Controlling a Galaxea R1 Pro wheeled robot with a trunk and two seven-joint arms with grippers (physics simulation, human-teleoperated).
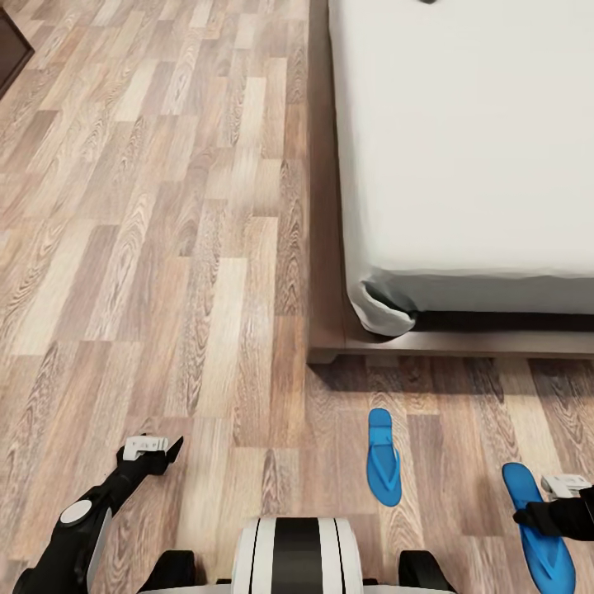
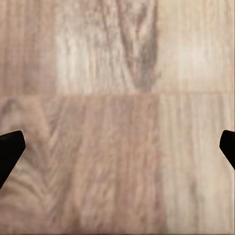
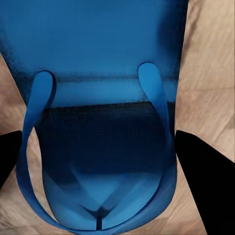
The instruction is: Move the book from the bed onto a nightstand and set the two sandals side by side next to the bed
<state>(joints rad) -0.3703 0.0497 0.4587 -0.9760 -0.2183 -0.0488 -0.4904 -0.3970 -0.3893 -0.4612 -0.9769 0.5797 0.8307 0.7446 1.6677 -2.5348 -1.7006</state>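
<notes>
Right end effector [image 3: 98, 161] astride glossy blue sandal [image 3: 98, 98]

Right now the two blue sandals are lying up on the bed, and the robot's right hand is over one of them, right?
Not quite. The two sandals lie on the wood floor near the corner of the bed, not on it; the head view shows this. The right end effector is indeed over the sandal on the right.

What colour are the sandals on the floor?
Bright blue, both sandals; the right wrist view shows it best.
</notes>
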